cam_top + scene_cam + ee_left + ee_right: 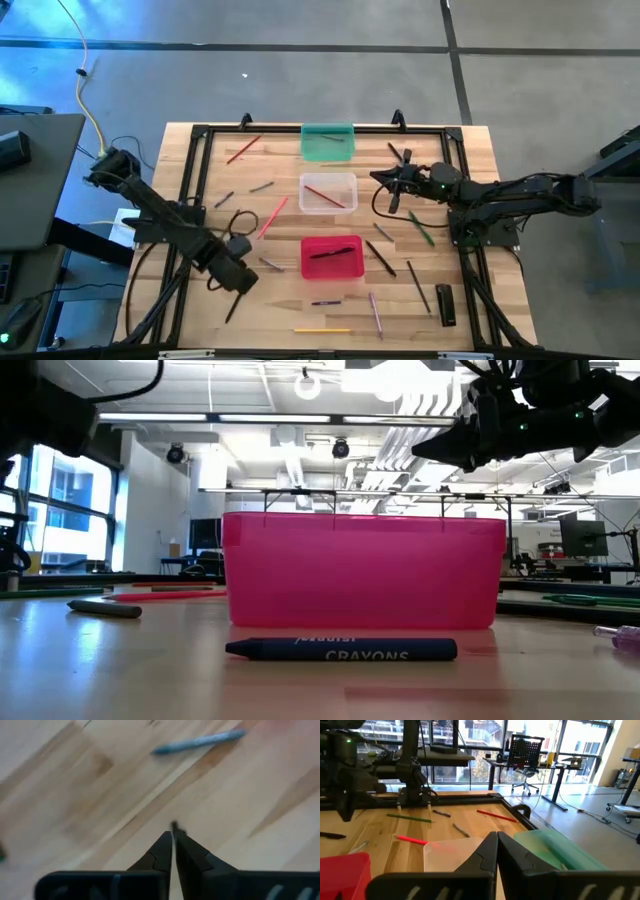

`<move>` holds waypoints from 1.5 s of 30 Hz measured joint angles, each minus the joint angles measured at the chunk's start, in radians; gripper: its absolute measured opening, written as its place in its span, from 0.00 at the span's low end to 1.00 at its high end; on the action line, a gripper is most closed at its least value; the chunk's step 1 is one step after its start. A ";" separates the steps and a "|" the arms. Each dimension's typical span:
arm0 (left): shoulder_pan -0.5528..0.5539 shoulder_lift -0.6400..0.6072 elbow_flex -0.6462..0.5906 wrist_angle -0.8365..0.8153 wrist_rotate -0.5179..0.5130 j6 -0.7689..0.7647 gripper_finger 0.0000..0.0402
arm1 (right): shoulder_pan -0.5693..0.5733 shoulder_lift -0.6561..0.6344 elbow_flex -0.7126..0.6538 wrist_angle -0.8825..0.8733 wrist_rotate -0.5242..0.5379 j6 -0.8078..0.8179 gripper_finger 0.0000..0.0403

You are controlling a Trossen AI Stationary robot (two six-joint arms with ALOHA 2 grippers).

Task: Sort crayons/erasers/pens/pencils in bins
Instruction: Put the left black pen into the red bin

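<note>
Three bins stand in a row down the table's middle: teal [327,142] far, clear [328,192] in the middle, red [332,257] near. My left gripper [238,283] is left of the red bin, above the wood, shut on a thin dark stick that looks like a pen [173,825]. My right gripper [383,181] hovers right of the clear bin, shut, with nothing visible between its fingers [496,840]. A dark pen [335,252] lies in the red bin and a red pencil [325,194] in the clear bin. My left gripper pinches the thin dark stick between its two fingers; only a short tip [174,824] shows past the fingertips. The fingers slant down toward the wood. The gripper body hides the rest of the stick, so which part it has cannot be told.
Loose sticks lie around the bins: a grey crayon [200,742], a blue crayon [340,650] before the red bin, a pink pencil [273,217], a red pencil [243,150], a green pencil [421,229], a yellow pencil [322,329]. A black block [445,304] lies near right.
</note>
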 joint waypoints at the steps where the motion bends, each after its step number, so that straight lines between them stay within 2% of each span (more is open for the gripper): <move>1: -0.012 0.016 0.009 -0.005 0.005 -0.028 0.05 | 0.000 0.000 0.000 0.000 0.000 -0.006 0.00; 12: -0.084 0.144 0.031 0.112 0.037 -0.204 0.34 | 0.000 0.000 0.000 0.011 -0.002 -0.014 0.00; 18: -0.085 0.208 0.030 0.115 0.022 -0.237 0.41 | 0.000 0.000 0.000 0.011 -0.002 -0.014 0.00; 22: -0.085 0.234 0.033 0.114 0.006 -0.254 0.40 | 0.000 0.000 0.000 0.011 -0.002 -0.014 0.00; 32: -0.093 0.266 0.035 0.095 0.005 -0.253 0.25 | 0.000 0.000 0.000 0.010 -0.002 -0.014 0.00; 45: -0.003 0.240 0.031 0.072 0.045 -0.006 0.11 | 0.000 0.000 0.001 0.008 -0.002 -0.014 0.00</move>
